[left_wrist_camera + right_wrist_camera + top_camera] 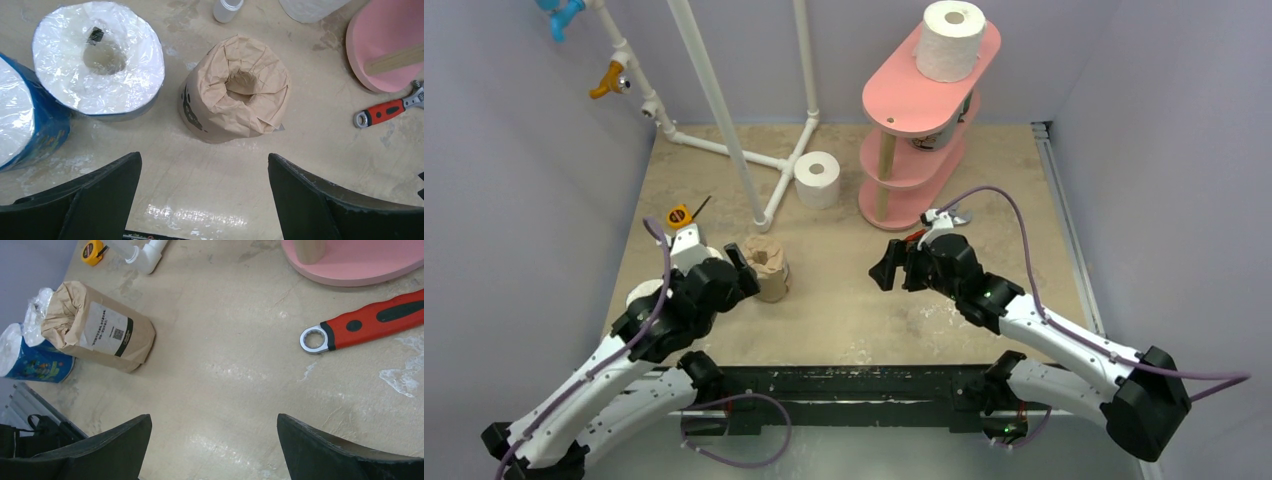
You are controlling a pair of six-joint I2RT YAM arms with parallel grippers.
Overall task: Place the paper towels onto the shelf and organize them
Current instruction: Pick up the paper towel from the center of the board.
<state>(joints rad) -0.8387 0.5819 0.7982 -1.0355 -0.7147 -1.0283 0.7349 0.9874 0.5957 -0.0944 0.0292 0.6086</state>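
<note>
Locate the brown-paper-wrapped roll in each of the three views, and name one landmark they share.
Top external: the brown-paper roll sits left of centre, on the table.
Left wrist: mid-frame, upright, its core facing the camera.
Right wrist: upper left, beside a blue-wrapped roll.
Shared landmark: the pink shelf, toward the upper right in every view.

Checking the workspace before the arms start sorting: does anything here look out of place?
Two stray tools stand out. A red-handled wrench lies flat beside the base of the pink shelf, and a small yellow tape measure sits near the white pipe frame. Neither is a paper towel roll.
</note>
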